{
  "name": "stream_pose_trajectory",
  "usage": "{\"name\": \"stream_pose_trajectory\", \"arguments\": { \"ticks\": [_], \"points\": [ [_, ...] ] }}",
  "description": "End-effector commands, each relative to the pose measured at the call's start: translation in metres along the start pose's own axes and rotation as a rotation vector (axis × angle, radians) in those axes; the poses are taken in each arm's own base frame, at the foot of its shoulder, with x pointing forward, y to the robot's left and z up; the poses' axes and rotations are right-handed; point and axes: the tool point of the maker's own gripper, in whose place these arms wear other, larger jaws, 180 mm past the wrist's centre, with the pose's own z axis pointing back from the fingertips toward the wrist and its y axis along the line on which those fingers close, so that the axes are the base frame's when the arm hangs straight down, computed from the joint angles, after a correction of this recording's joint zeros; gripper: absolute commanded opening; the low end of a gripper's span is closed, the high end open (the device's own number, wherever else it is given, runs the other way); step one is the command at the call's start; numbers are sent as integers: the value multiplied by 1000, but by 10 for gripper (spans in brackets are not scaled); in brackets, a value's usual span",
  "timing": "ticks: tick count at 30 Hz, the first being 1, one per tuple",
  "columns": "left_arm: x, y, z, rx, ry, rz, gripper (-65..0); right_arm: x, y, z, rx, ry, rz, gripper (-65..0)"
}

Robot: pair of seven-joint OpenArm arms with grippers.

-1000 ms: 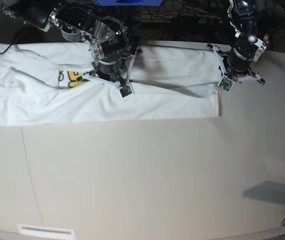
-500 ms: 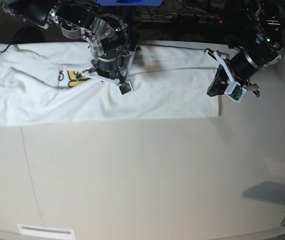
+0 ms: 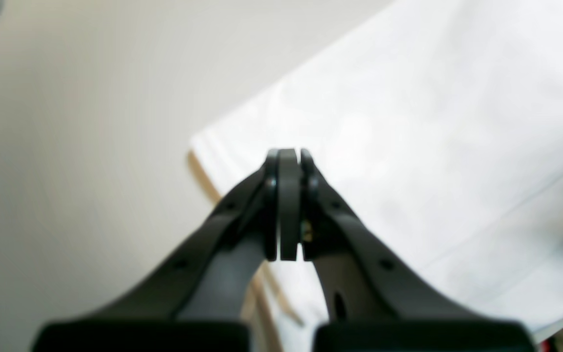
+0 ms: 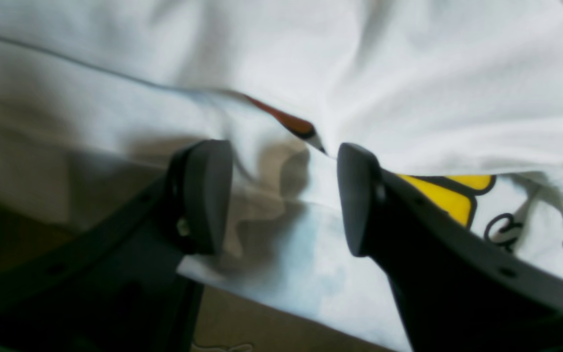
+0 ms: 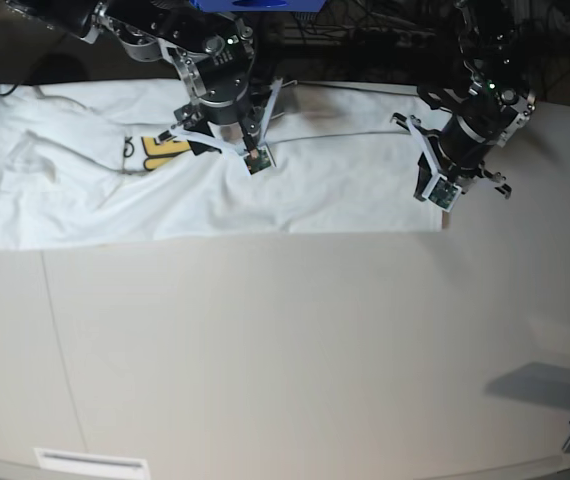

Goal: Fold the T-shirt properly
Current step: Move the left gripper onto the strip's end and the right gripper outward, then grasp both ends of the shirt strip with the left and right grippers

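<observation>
The large white cotton T-shirt (image 5: pixel 215 190) with yellow print lies as a long band across the beige table's (image 5: pixel 285 370) far side (soft, light, limp). Right tool (image 4: pixel 281 195) gapes over a fold, apparently empty; left tool (image 3: pixel 289 205) is closed, empty. Pinch hem corners.

T-shirt (image 5: pixel 315 190) soft matt white cloth; table (image 5: pixel 285 350) smooth, matt; jaws seemingly matt black plastic

— What sort of place is this?
— A robotics lab, by the look of it: two black jointed robot arms (image 5: pixel 145 25) reach over a wide, pale beige tabletop (image 5: pixel 285 350).
— Anything else?
— Tangled dark cables and electronics (image 5: pixel 365 40) along the far edge, and a blue fixture (image 5: pixel 255 4) mounted at the far side.
</observation>
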Motion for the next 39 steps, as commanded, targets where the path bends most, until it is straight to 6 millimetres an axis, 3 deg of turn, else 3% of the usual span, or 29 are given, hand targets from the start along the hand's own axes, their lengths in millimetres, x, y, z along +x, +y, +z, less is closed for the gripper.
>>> {"name": "stream_pose_trajectory", "arguments": {
  "ticks": [1, 7, 10, 14, 16, 17, 18, 19, 21, 24, 31, 39],
  "points": [
    [12, 3, 0, 12, -40, -8, -650, 12, -6, 3, -16, -33, -12, -295],
    [-13, -6, -15, 2, 71, -77, -650, 26, -66, -3, -158, -64, -209, -296],
    [-19, -13, -21, -18, 57, -78, -650, 39, -116, -2, -274, -159, -259, -296],
    [-35, -23, -29, -57, 45, -40, -650, 42, -188, 13, -464, -314, -358, -303],
    [-33, -28, -28, -71, 14, -26, -650, 34, -214, 22, -547, -365, -381, -383],
    [-33, -31, -27, -77, -1, -23, -650, 31, -226, 28, -587, -395, -389, -483],
    [-32, -33, -25, -80, -21, -19, -650, 28, -233, 32, -603, -410, -361, -605],
    [-29, -34, -24, -84, -42, -17, -650, 27, -235, 32, -604, -421, -340, -650],
    [-26, -35, -24, -86, -65, -16, -650, 23, -236, 31, -589, -418, -339, -614],
    [-25, -32, -25, -71, -65, -13, -650, 10, -244, 19, -570, -362, -336, -650],
    [-43, -27, -29, -74, -19, -15, -650, -19, -272, -14, -531, -242, -277, -650],
    [-46, -14, -27, -36, -8, -25, -650, -50, -301, -43, -532, -147, -289, -650]
  ]
}}
